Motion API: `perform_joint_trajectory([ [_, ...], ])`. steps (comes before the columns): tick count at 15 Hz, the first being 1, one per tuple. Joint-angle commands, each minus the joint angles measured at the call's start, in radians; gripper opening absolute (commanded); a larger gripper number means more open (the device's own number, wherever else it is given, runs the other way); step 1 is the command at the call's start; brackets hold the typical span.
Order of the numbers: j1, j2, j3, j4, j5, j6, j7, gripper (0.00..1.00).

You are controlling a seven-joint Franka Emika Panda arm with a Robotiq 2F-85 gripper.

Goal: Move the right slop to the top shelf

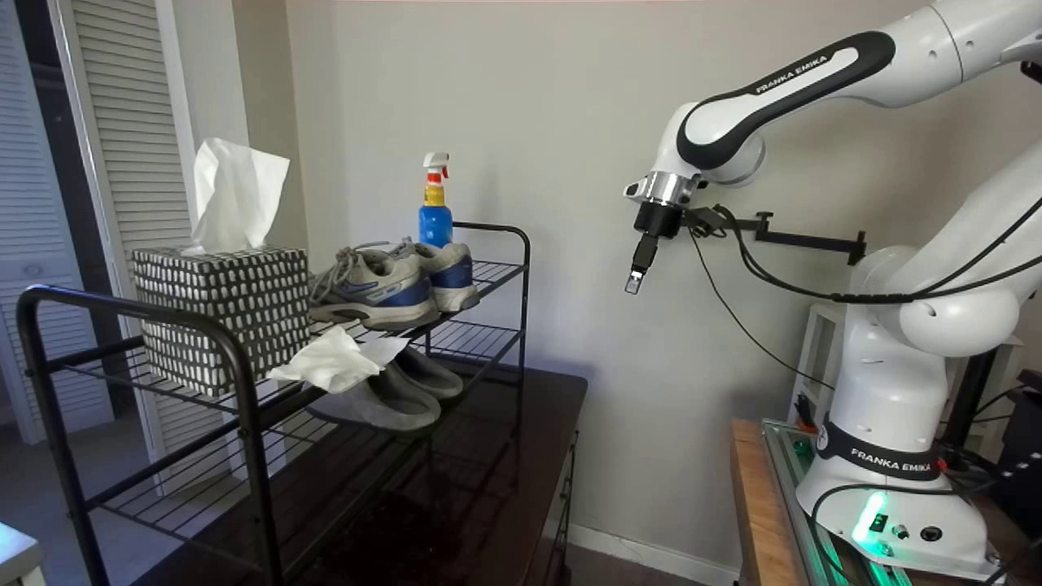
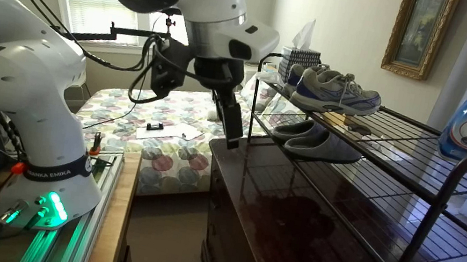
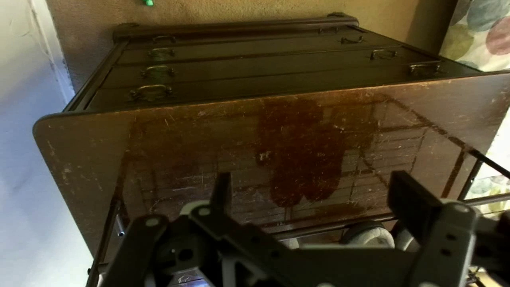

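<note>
Your right slop (image 1: 431,374) sits on the lower tier (image 1: 476,338), the gripper (image 1: 634,282) well apart from it

In an exterior view you see the tissue box (image 1: 236,301) at the left, near end of the top shelf (image 1: 498,275): black with white dashes, a white tissue (image 1: 236,191) sticking up from its top. To its right, at the shelf's front edge, you have a crumpled tissue (image 1: 338,362), which partly covers your sight of the grey pair below.

On the top shelf too are the grey-and-blue sneakers (image 1: 383,293), side by side, toes to the left. The lower tier beneath holds the grey pair: the near mate (image 1: 370,409) and, just on its far side, your right slop, toe to the left, its opening upward. Whether the two touch, you cannot tell.

Toward the far end of the top shelf the blue spray bottle (image 1: 435,226) stands upright, with a yellow neck and white trigger head; its label reads "Stain Remover". How full it is, you cannot tell.

Below the rack (image 1: 527,244) spreads the dark wooden table (image 1: 537,415). To the right of the rack your gripper hangs tilted downward from the white arm (image 1: 936,57). In the wrist view its fingers (image 3: 221,195) stand wide apart, and it has hold of nothing.
</note>
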Motion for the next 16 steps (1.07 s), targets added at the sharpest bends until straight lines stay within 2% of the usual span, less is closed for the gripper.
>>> perform_joint_trajectory([
  [1,-0.006,-0.02,0.091,-0.12,0.047,0.206,0.109,1.0],
  [2,0.022,0.044,0.101,-0.056,0.07,0.235,0.131,1.0],
  [7,0.048,0.12,0.203,-0.069,0.095,0.511,0.296,1.0],
  [9,0.054,0.166,0.247,-0.069,0.082,0.578,0.355,1.0],
  [13,0.087,0.242,0.318,-0.07,0.071,0.625,0.407,1.0],
  [16,0.169,0.257,0.298,-0.07,0.112,0.593,0.353,1.0],
])
